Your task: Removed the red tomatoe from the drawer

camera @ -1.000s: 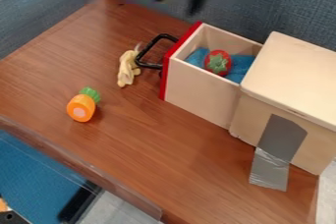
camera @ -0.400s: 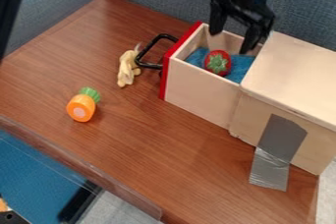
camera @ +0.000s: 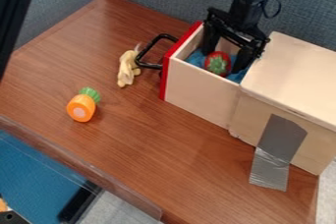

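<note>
- Black two-finger gripper (camera: 222,63) is down in the drawer, fingers apart, one on each side of the red toy tomato (camera: 217,64) with green leaves. Can't tell if either finger touches it.
- Tomato is inside the pale wooden drawer (camera: 200,91), on blue cloth (camera: 195,58), leaves toward me. Cloth probably there as padding; might also stop it rolling.
- Drawer sticks out of the pale wooden cabinet (camera: 295,78), red front and black handle (camera: 147,50) facing away from it. That leaves the top open for reaching in.
- Grey tape (camera: 282,137) runs from cabinet side to brown wooden bench (camera: 160,142) — likely an anchor against shifting.
- Orange toy carrot (camera: 81,108) and pale yellow toy banana (camera: 126,69) sit outside on the bench, not needed here, I'd say.
- Step looks like lining up the grasp. Next: close, lift straight up. Risks: pinching cloth, or rubbing the drawer wall — tight fit.
</note>
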Robot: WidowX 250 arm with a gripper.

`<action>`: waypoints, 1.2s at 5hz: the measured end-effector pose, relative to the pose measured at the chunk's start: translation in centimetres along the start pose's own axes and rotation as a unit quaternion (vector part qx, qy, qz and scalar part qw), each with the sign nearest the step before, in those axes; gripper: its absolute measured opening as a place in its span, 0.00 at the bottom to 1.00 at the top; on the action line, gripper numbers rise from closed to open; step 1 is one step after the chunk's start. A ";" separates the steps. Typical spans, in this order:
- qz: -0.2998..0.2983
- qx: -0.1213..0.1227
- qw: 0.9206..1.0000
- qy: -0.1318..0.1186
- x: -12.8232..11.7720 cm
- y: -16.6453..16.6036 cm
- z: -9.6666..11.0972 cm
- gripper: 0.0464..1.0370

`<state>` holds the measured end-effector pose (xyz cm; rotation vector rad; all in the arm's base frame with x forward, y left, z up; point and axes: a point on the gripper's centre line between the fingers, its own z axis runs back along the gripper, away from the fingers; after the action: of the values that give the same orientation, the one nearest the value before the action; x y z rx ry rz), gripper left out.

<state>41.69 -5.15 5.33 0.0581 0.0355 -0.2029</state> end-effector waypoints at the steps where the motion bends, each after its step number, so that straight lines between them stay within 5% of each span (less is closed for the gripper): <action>1: -0.003 0.006 1.000 0.004 0.1 0.4 -0.6 0.96; 2: 0.001 0.009 1.000 0.008 0.2 0.7 -0.8 0.91; 3: 0.005 0.014 1.000 0.009 0.1 0.9 -0.8 0.63; 5: 0.026 0.006 1.000 0.004 -0.4 1.6 -0.5 0.58; 6: 0.041 -0.013 0.999 -0.013 -0.9 3.0 1.5 0.58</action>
<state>41.46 -2.18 7.07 0.0312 0.0090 -0.1219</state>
